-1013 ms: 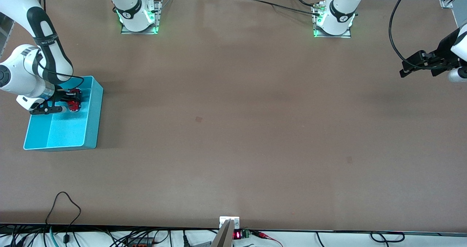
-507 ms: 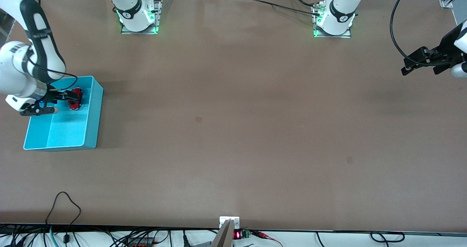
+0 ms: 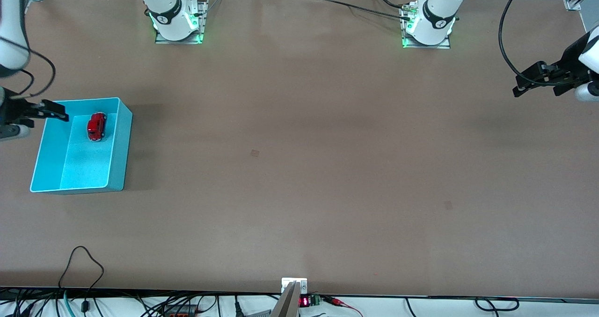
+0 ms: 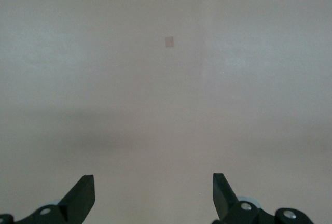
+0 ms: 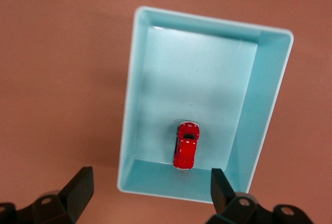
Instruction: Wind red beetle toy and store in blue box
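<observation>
No readable text, red display digits point(image 3: 304, 301) at table edge illegible

The front view looks down from high across the whole table point(image 3: 299, 167). The right wrist view looks straight down on the blue box point(image 5: 129, 130), also seen in front point(image 3: 119, 139). The left wrist view faces bare tabletop, probably from well above.

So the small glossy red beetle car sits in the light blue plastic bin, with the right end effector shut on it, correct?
Not quite: the right end effector is open and clear above the bin. The red car lies free inside, as the right wrist view shows.
</observation>
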Robot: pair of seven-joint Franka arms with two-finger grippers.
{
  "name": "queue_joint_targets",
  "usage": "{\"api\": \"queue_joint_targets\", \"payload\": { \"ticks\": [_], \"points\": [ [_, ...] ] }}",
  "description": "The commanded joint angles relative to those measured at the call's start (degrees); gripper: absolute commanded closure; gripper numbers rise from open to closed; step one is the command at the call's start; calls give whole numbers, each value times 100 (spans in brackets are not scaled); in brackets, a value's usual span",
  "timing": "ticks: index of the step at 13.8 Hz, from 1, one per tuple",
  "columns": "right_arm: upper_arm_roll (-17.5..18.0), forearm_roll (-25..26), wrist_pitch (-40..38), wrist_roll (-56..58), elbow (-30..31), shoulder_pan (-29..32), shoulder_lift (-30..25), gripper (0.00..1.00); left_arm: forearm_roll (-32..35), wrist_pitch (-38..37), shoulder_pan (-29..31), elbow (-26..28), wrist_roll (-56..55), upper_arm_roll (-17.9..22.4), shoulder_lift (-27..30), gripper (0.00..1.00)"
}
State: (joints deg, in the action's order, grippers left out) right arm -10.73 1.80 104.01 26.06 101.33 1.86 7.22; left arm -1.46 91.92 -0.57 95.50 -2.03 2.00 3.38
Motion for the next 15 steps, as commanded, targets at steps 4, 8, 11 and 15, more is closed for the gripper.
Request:
{"api": "queue_joint_targets", "payload": {
  "ticks": [4, 8, 11, 15],
  "points": [
    [975, -4, -1619, -1656, -1281, -28, -238, 0, -38, 98, 39, 153, 106, -60, 181, 0],
    [1056, -40, -1656, -1631, -1396, -28, -669, 0, -29, 98, 39, 153, 141, -68, 181, 0],
    [1056, -57, -1761, -1631, -1379, -19, -766, 0, -38, 72, 39, 153, 141, -68, 181, 0],
    [1056, -188, -1779, -1710, -1361, -28, -740, 0, -38, 37, 39, 153, 141, -68, 181, 0]
  ]
}}
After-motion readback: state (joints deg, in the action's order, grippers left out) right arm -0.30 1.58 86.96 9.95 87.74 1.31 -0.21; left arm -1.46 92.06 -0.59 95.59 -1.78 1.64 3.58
